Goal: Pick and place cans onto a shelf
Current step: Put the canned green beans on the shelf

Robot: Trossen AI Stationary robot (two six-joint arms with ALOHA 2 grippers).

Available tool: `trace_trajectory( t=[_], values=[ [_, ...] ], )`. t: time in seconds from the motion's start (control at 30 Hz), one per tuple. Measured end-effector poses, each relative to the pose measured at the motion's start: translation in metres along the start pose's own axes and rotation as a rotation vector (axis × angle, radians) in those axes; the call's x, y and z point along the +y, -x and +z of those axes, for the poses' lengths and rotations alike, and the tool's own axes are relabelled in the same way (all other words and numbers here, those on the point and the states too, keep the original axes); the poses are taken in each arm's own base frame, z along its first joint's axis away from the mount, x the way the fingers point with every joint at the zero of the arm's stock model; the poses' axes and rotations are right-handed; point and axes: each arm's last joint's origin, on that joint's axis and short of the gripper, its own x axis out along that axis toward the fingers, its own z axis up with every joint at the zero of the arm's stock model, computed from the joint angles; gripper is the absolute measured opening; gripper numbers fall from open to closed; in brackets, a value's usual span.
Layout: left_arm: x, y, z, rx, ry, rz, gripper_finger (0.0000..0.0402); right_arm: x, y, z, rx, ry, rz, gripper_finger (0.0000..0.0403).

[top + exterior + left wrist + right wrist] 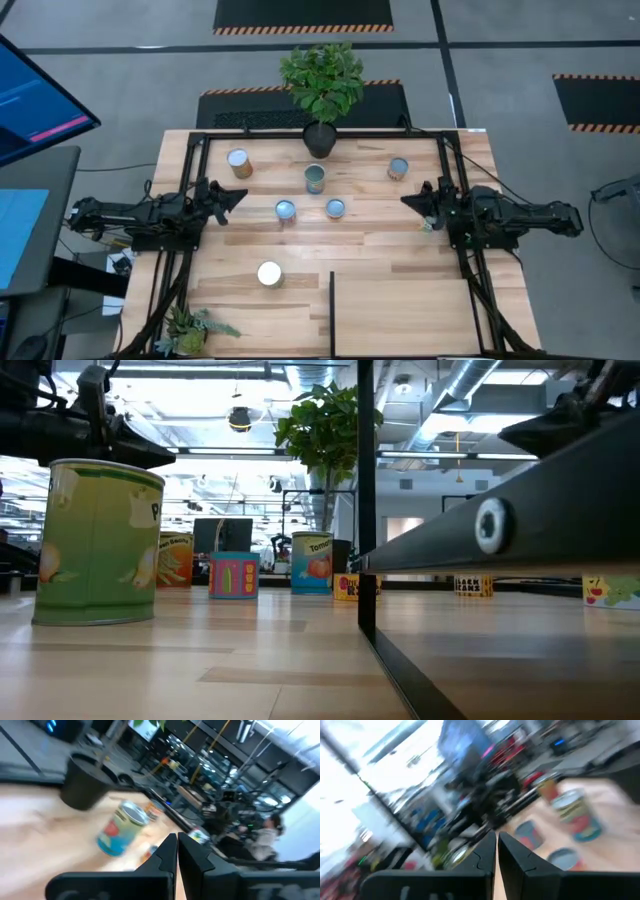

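Six small round-topped metal cans are standing upright on the light-wood tabletop. The left gripper and right gripper, jaws pressed narrow, nothing held, are being kept at opposite edges.

I am operating in a robotics lab: hazard-striped floor mats on grey flooring, exposed ceiling ducts, a blue monitor beside the wooden tabletop.

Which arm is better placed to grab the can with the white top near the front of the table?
Left. The white-topped can sits on the left half of the table, nearer the left claw. The right claw waits across the table, beyond the black bar.
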Motion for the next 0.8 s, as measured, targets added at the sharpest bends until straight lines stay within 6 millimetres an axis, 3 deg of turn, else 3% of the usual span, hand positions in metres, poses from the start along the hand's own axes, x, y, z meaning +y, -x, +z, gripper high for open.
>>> trace_trajectory(
  t=[0.17, 0.37, 0.5, 0.63, 0.73, 0.8],
  values=[
    [0.001, 0.0, 0.001, -0.039, -0.116, 0.055, 0.0002, 0.007, 0.002, 0.015, -0.214, -0.048, -0.002, 0.0046],
    [-0.001, 0.0, 0.006, -0.103, 0.008, 0.053, 0.0002, 0.027, 0.009, 0.037, -0.413, 0.055, 0.19, 0.0046],
    [-0.011, 0.004, 0.027, -0.327, 0.045, 0.001, 0.0002, 0.038, 0.013, 0.05, -0.488, 0.175, 0.217, 0.0046],
    [-0.024, 0.018, 0.058, -0.594, -0.039, -0.119, 0.0002, 0.037, 0.012, 0.049, -0.476, 0.207, 0.202, 0.0046],
    [-0.038, 0.024, 0.076, -0.625, -0.168, -0.199, 0.0002, 0.037, 0.012, 0.049, -0.472, 0.206, 0.2, 0.0046],
    [-0.047, 0.022, 0.088, -0.553, -0.226, -0.168, 0.0002, 0.037, 0.011, 0.048, -0.464, 0.196, 0.199, 0.0046]
  ],
)
